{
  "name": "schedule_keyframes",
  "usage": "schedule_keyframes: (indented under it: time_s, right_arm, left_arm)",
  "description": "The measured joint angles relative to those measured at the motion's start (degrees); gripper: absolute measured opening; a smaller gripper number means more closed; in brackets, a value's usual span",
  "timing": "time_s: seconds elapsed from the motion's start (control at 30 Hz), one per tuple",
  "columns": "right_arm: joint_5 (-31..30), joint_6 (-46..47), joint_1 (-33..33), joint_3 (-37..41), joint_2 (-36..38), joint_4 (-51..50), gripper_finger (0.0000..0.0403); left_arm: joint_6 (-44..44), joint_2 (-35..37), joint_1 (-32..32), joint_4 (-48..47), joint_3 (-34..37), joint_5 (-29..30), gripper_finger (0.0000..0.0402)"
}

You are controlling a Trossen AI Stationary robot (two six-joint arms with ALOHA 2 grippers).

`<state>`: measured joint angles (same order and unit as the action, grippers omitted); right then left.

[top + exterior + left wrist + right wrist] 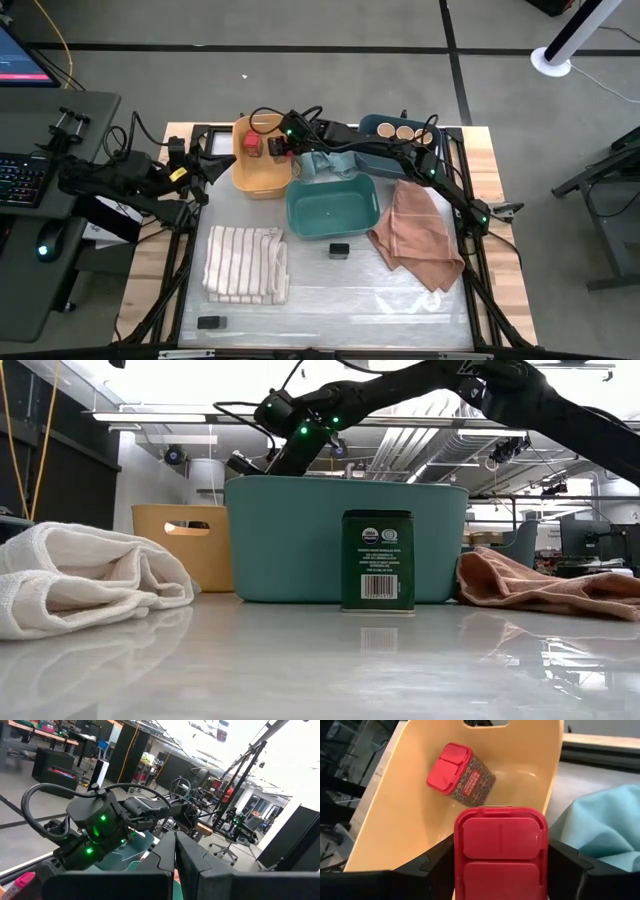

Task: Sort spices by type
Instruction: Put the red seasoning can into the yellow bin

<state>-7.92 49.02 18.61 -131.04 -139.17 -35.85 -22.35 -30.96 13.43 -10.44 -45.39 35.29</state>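
Observation:
My right gripper [277, 148] reaches over the yellow bin [262, 178] at the far left and is shut on a red-topped square spice jar [500, 851]. A second red-topped jar [460, 770] stands upright on the bin's floor. Round tan-lidded jars [396, 131] stand in the blue bin [372, 124] at the back. One black tin [339, 250] stands upright on the table before the teal bin [332, 212]; another tin [209, 322] lies near the front left. My left gripper [212, 168] waits shut at the table's left edge, touching nothing. My right gripper pinches the jar between its two fingers [436, 865], one on each of two opposite side walls [456, 870] just under the red lid. The fingers slant down from the table's right. The jar is lifted clear over the yellow bin, its lid toward the wrist camera.
A striped white cloth [245, 263] lies front left, and a tan-pink cloth [418, 232] lies right of the teal bin. A teal cloth [325, 164] lies behind that bin. Bare table shows along the near edge.

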Motion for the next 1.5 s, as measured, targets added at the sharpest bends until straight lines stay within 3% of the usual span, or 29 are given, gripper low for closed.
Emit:
schedule_keyframes:
  time_s: [0.37, 0.7, 0.97, 1.5]
  right_arm:
    - [-3.9, 3.1, 0.0, 0.0, -0.9, 0.1, 0.0231]
    - [-3.6, 3.4, 0.1, 0.1, -1.1, -0.3, 0.0231]
    - [-5.8, -1.2, 0.2, 0.1, -1.1, -1.0, 0.0232]
    - [-5.8, -1.5, 0.1, 0.1, -1.1, -1.8, 0.0232]
  left_arm:
    - [0.1, 0.0, 0.0, 0.0, 0.0, 1.4, 0.0000]
    - [0.0, 0.0, 0.0, 0.0, 0.0, 1.4, 0.0000]
    - [0.0, 0.0, 0.0, 0.0, 0.0, 1.4, 0.0000]
    - [0.0, 0.0, 0.0, 0.0, 0.0, 1.4, 0.0000]
